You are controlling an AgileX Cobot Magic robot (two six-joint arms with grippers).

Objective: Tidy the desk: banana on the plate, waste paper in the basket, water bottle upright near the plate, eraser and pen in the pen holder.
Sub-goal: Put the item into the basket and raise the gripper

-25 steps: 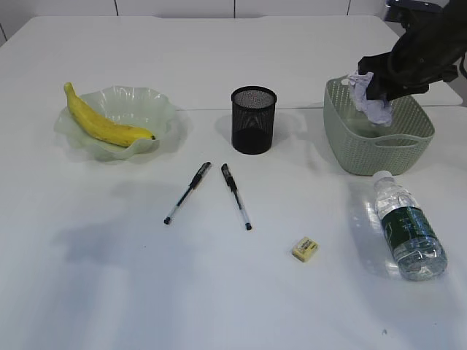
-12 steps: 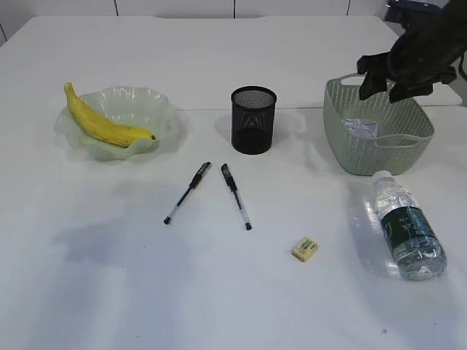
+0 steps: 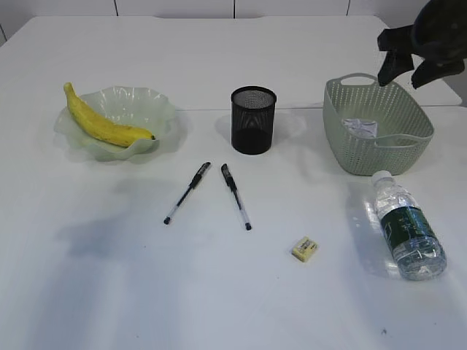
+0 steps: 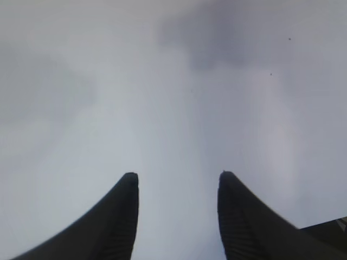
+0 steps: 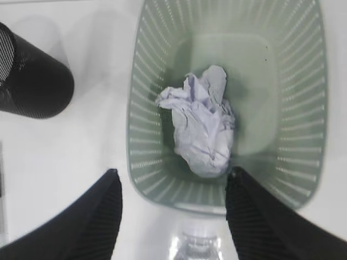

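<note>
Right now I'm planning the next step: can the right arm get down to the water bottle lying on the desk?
Probably yes. The right gripper is open and empty above the basket, and the water bottle lies on its side just in front of it, with nothing on or against it.

An office-like setup: plain white desk (image 3: 219, 292) with pen holder (image 3: 254, 120) and pens (image 3: 235, 195).

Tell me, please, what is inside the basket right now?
The basket holds only the crumpled waste paper, lying on its floor. From the right wrist view the rest of the floor looks bare; the patch under the paper is covered.
</note>
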